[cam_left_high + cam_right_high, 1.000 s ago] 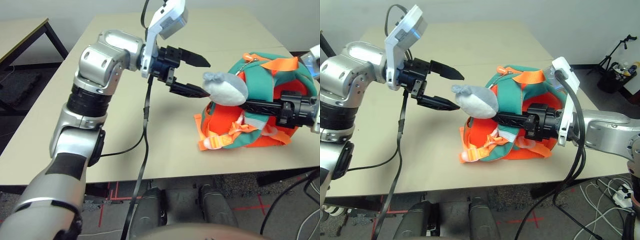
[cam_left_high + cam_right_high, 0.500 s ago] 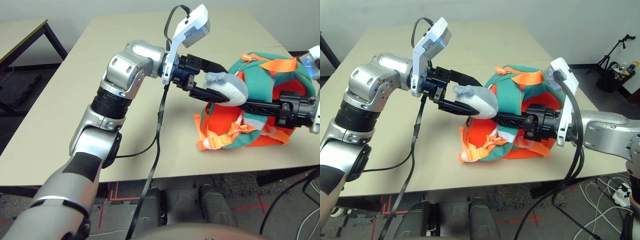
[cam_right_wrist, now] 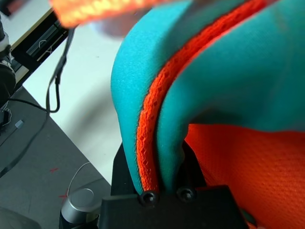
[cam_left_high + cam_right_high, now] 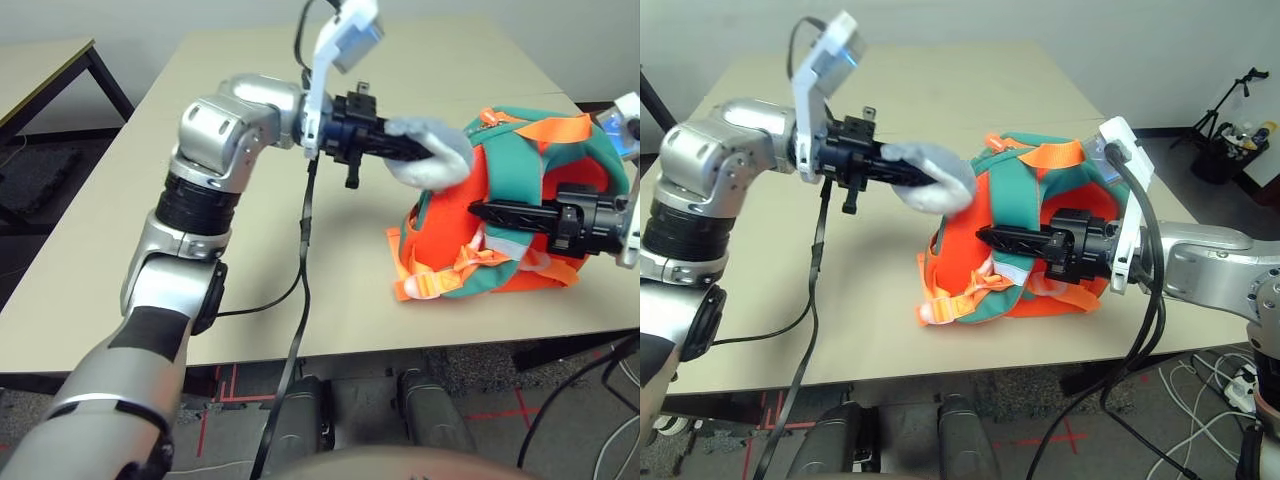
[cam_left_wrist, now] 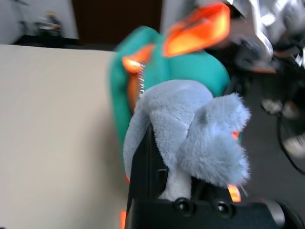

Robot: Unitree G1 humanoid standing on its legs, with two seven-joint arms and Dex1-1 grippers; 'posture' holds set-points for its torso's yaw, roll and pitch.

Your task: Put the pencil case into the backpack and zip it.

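I have the left gripper clamped on the grey plush piece of the backpack, pulling it up and away from the bag's body, to my judgement so that the zip it hangs on is drawn along. The right gripper pinches a fold of teal fabric with its orange trim, which pins the backpack upright on the counter against that pull. The backpack sits at the counter's near right side. I cannot find the pencil case in these views; whether it is already inside, I cannot tell.
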